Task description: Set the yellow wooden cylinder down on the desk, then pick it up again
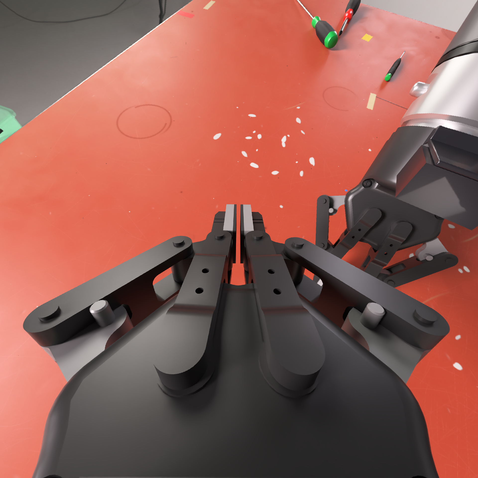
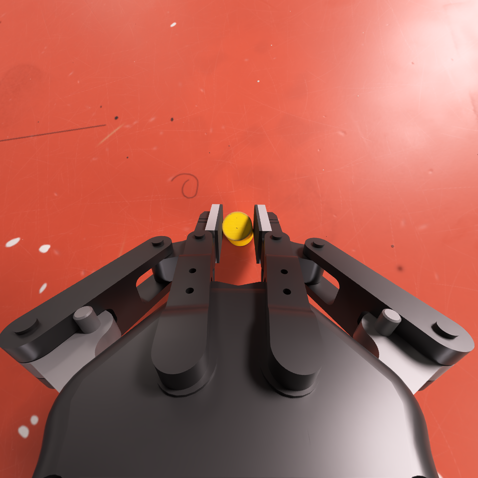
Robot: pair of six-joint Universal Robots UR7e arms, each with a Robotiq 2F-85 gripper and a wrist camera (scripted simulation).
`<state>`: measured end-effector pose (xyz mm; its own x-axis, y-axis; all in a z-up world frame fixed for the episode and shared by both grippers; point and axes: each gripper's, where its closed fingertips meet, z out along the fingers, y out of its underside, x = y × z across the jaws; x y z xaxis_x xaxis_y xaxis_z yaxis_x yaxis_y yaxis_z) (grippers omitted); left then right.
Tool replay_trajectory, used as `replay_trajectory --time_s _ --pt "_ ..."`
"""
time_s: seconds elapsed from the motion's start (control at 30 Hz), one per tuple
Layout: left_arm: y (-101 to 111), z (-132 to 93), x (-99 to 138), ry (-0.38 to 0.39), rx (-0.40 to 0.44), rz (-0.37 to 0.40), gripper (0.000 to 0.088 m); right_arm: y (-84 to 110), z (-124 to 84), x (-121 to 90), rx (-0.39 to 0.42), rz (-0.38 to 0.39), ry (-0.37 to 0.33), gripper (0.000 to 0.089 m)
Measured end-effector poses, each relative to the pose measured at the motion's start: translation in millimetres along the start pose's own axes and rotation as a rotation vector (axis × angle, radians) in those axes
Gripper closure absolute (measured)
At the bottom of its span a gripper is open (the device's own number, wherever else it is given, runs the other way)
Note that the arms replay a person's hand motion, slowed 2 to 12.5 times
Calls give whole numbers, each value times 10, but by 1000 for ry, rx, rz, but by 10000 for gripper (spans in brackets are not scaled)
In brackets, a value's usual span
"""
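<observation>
The yellow wooden cylinder (image 2: 236, 226) stands upright between the pads of my right gripper (image 2: 238, 219), seen from above, low over the red desk (image 2: 310, 129). Both pads sit against its sides, so the right gripper is shut on it. My left gripper (image 1: 238, 214) is shut and empty, hovering above the desk (image 1: 155, 181). The right gripper and its arm also show in the left wrist view (image 1: 375, 245), just to the right of my left gripper. The cylinder is hidden in that view.
A large green-handled screwdriver (image 1: 326, 32), a red-handled one (image 1: 346, 18) and a small green one (image 1: 393, 67) lie at the far right. White flecks (image 1: 271, 144) dot the desk. The desk's left edge runs diagonally; a green object (image 1: 7, 121) sits beyond it.
</observation>
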<state>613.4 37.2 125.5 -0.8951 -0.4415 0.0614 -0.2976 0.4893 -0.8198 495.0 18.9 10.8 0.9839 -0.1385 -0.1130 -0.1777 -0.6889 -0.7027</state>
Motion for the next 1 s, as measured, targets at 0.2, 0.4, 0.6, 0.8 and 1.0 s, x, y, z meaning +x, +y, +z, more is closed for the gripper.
replay_trajectory --time_s 0.2,0.4,0.6,0.8,1.0 --pt "-27 -22 13 -7 7 13 854 2 0 1 3 -17 7 679" --pt "-43 -33 27 -8 11 21 856 9 -3 -3 6 -29 15 679" --pt "-40 -29 35 -5 8 24 855 20 -13 -14 10 -29 7 679" --pt "-29 -21 26 -6 5 23 854 31 -28 -9 13 -22 0 679" --pt "-22 -15 19 -6 4 19 855 35 -32 -11 20 -19 -6 679"
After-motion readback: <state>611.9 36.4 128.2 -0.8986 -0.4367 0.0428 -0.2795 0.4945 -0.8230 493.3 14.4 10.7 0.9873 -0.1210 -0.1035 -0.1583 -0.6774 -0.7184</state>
